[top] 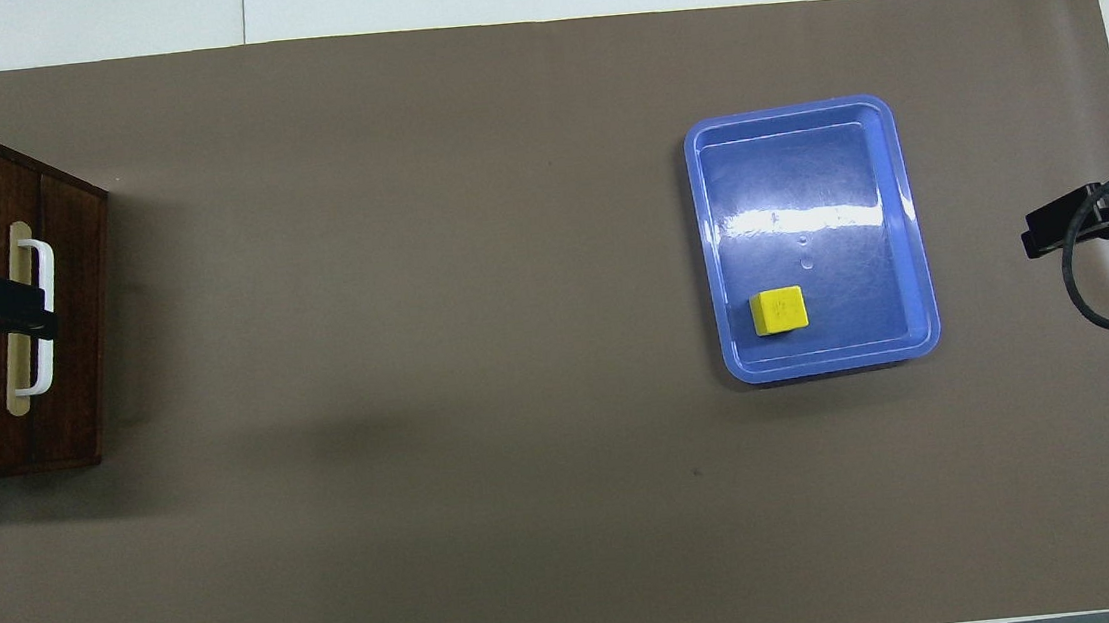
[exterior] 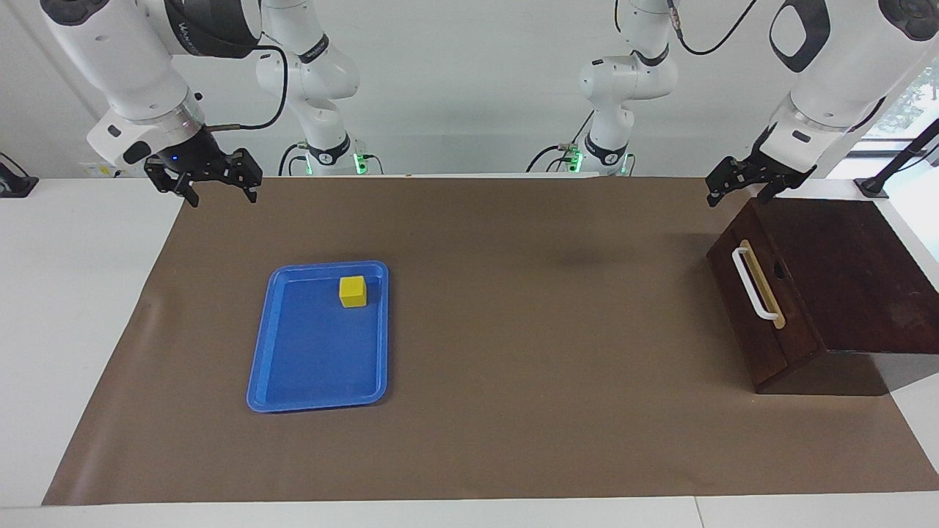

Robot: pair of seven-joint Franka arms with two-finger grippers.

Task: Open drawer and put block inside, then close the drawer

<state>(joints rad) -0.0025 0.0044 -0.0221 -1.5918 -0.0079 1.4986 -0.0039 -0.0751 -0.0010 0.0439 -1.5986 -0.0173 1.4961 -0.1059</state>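
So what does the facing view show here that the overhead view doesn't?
Only the facing view shows both arms' bodies and bases, and that the open left gripper hangs above the dark brown wooden drawer, clear of its white bar handle. Only the overhead view shows the small yellow cube's top face squarely. Both show the cube in the flat blue plastic tray, the drawer shut, and the open right gripper empty.

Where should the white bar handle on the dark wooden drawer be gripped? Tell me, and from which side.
Grip the white bar handle mid-span, approaching from in front of the closed dark brown wooden drawer. The bar stands off the tan strip, leaving a gap for one finger.
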